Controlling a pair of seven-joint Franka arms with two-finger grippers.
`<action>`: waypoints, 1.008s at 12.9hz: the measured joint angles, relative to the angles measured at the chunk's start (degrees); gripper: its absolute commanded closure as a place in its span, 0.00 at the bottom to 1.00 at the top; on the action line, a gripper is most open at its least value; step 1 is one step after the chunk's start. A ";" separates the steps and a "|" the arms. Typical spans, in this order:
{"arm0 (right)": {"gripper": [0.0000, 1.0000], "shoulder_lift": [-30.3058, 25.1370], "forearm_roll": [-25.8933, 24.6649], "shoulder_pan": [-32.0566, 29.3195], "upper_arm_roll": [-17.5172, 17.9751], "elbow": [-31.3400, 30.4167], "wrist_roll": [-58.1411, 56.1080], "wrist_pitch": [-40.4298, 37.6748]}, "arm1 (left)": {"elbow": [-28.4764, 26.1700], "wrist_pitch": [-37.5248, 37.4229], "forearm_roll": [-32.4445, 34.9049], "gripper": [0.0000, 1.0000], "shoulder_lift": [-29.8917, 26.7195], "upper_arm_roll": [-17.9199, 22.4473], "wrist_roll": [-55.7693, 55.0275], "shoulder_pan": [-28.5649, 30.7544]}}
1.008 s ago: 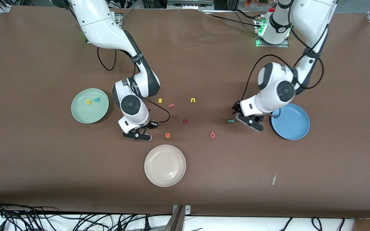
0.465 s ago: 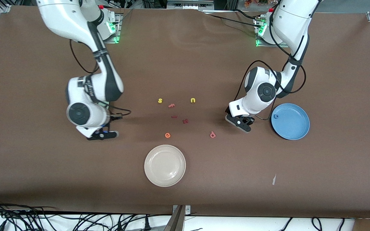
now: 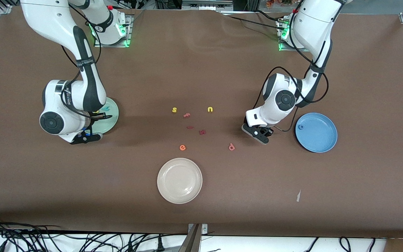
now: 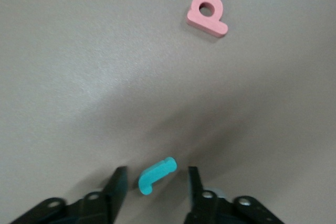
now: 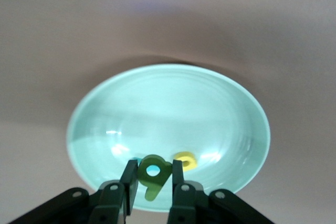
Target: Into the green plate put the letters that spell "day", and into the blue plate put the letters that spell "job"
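Nearest the front edge of the table (image 3: 362, 196) sits a cream-white plate (image 3: 179, 180), empty and apart from everything else. Just farther in, near the middle of the table, lie an orange "e" (image 3: 182, 147) and a pinkish-red "d" (image 3: 231, 147), the "d" also showing in the left wrist view (image 4: 207, 14). Farther still are small dark red letters (image 3: 202, 132), then a yellow "s" (image 3: 174, 110) and a yellow "u" (image 3: 210, 109).

Toward the left arm's end, the blue plate (image 3: 316, 132) holds the blue "o" (image 3: 300, 127) by its rim. The left gripper (image 3: 259, 134) is low at the table between the pinkish-red "d" and the blue plate. Its fingers (image 4: 116, 184) stand partly apart on either side of the cyan "j" (image 4: 156, 174), which lies between them; I cannot tell whether they touch it.

Toward the right arm's end, the green plate (image 3: 112, 117) is half covered by the right arm. The right gripper (image 3: 84, 136) hangs over the plate's near rim, pinched tight on the green "d" (image 5: 154, 176). In the plate lie the yellow "a" (image 5: 186, 160) and the cyan "y" (image 3: 106, 108).
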 measured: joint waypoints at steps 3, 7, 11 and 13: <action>0.00 0.06 0.00 0.20 -0.06 -4.84 -0.18 6.75 | 0.32 0.01 0.00 0.82 0.08 0.27 0.26 -0.02; 0.00 -0.98 0.11 0.51 -0.06 -1.84 0.78 2.74 | 0.37 0.00 0.00 0.91 0.11 0.31 0.37 -0.04; 0.00 -3.08 0.12 0.61 -0.61 10.30 1.20 -13.91 | 1.75 -1.30 0.15 0.91 -1.78 2.44 0.56 2.60; 0.00 -3.71 0.08 0.65 -1.58 15.35 1.18 -21.10 | 2.09 -8.39 0.41 0.87 -5.80 2.76 1.89 8.17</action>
